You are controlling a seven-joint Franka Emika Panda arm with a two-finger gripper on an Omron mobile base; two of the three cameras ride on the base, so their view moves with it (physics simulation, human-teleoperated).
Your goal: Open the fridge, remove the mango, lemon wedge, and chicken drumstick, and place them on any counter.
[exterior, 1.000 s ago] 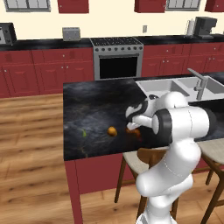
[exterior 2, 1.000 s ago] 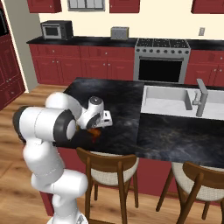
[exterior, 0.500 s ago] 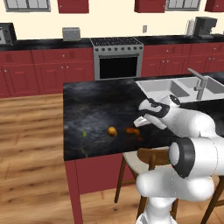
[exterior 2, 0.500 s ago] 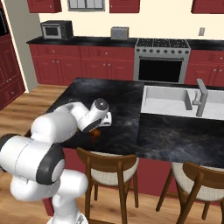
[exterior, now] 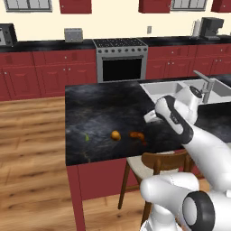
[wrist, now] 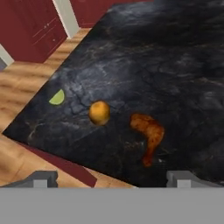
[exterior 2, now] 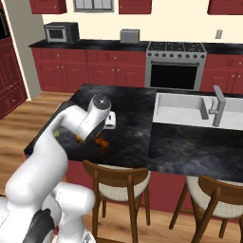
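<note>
Tool: I see my tool [wrist: 111, 178] spread wide with nothing between the fingers [wrist: 41, 178]; the two tips stand far apart at the bottom of the hand view, above the worktop's near edge.
Arm: in both base views I have it reaching over the near side of the island, the hand up off the stone.
Worktop: black marbled island top [exterior: 103, 108], red base under it, all three foods lying on its near left part.
Drumstick: reddish-brown piece [wrist: 148, 134] flat on the stone, fat end towards the mango, thin end towards my tool; in the left base view [exterior: 137, 136] it lies just right of the mango, apart from it.
Mango: round orange fruit [wrist: 99, 112] resting on the stone between wedge and drumstick, touching neither [exterior: 115, 135].
Lemon: small yellow-green wedge [wrist: 57, 97] near the worktop's left edge, apart from the mango [exterior: 87, 137].
Right base view: I can make out the drumstick [exterior 2: 101, 142] beside my arm; the arm partly covers the other two.
Sink: steel basin with tap [exterior 2: 184, 108] set in the far right half of the island, well apart from the foods.
Stools: wooden ones [exterior 2: 122, 182] tucked under the near side.
</note>
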